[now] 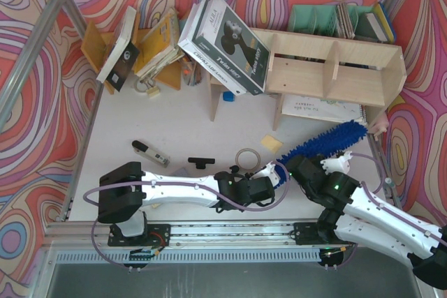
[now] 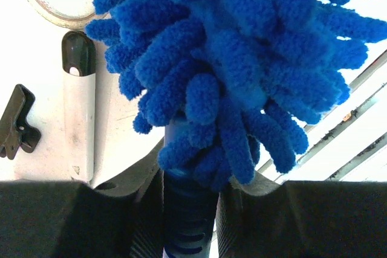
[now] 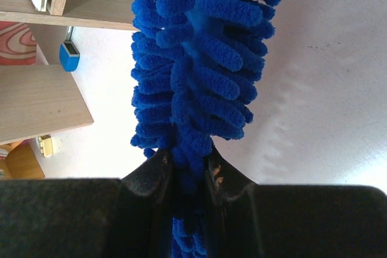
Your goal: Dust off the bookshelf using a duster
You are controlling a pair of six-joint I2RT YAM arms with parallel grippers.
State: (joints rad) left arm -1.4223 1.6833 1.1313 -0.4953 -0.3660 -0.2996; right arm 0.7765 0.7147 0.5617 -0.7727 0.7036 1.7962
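Now, your left gripper closed tight on the duster handle, your right gripper pinching its strands, bookshelf near its tip.

1. I read the duster as shaggy blue chenille cloth, soft and matt. Its handle is smooth blue plastic with moulded ribs.
2. The bookshelf, upper right of the overhead view, is pale bare wood, unpainted and matt, with faint grain.
3. The left gripper has fingers of matt black plastic, ribbed on the inner faces.
4. The right gripper has fingers of the same dark plastic, slightly scuffed.
5. The table is white and matt.
6. The rail along the lower edge is bare metal with a dull sheen.
7. The arm shells are glossy white plastic.
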